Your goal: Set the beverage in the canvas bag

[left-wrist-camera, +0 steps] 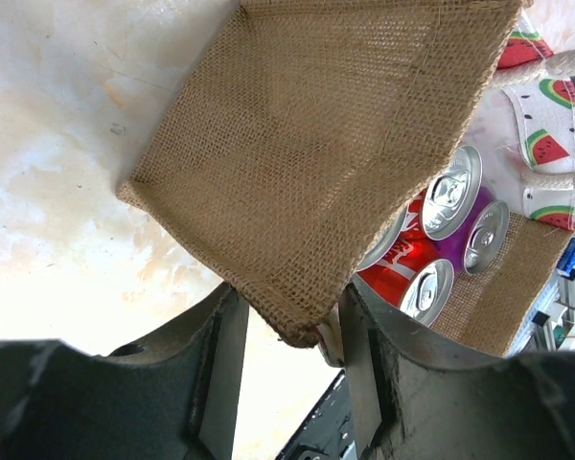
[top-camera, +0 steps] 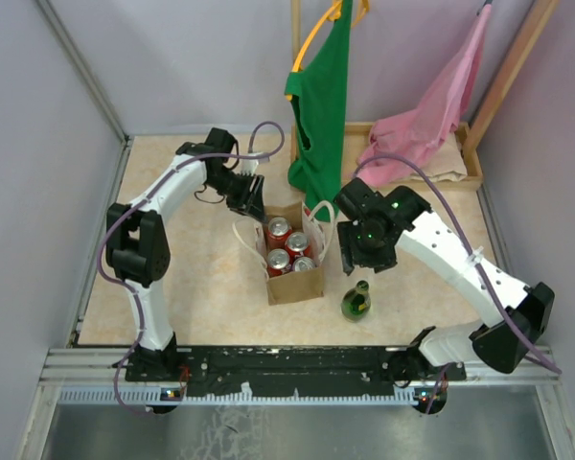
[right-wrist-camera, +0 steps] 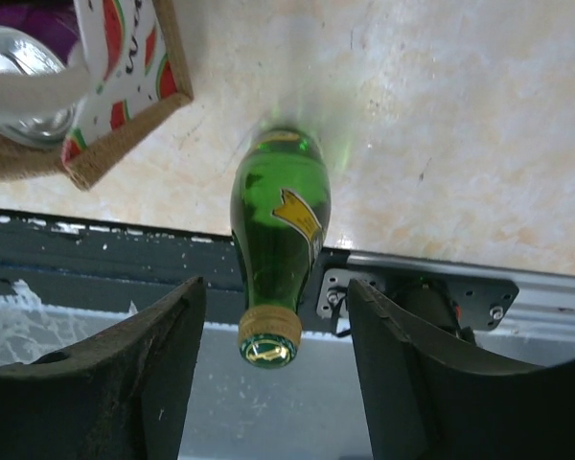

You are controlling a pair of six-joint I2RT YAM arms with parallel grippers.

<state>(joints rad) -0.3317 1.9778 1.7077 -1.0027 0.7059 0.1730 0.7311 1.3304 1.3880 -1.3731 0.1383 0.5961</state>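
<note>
1. The green bottle point(right-wrist-camera: 278, 230) is standing upright on the desk point(top-camera: 201, 278), close to the near edge and just to the right of the canvas bag point(top-camera: 297, 283), outside it.
2. The right gripper point(right-wrist-camera: 276, 292) is hovering over the bottle with its jaws spread wide. In the wrist view, free space is showing on both sides of the neck. From above, its fingertips are showing past its own wrist.
3. The bag is standing open. Four silver-topped cans point(top-camera: 286, 244) are packed upright inside, and the cans' sides are mostly hidden by the bag's walls.
4. The left gripper point(left-wrist-camera: 287, 355) is sitting at the bag's far left corner, with the brown woven side panel's corner lying between its fingers. Whether the cloth is being pinched is impossible to tell.
5. In the left wrist view the white handles are being cut off by the frame edge.
6. At the far end, a green garment point(top-camera: 321, 115) is hanging, and a pink cloth point(top-camera: 431, 115) is draping onto a wooden tray point(top-camera: 470, 177).
</note>
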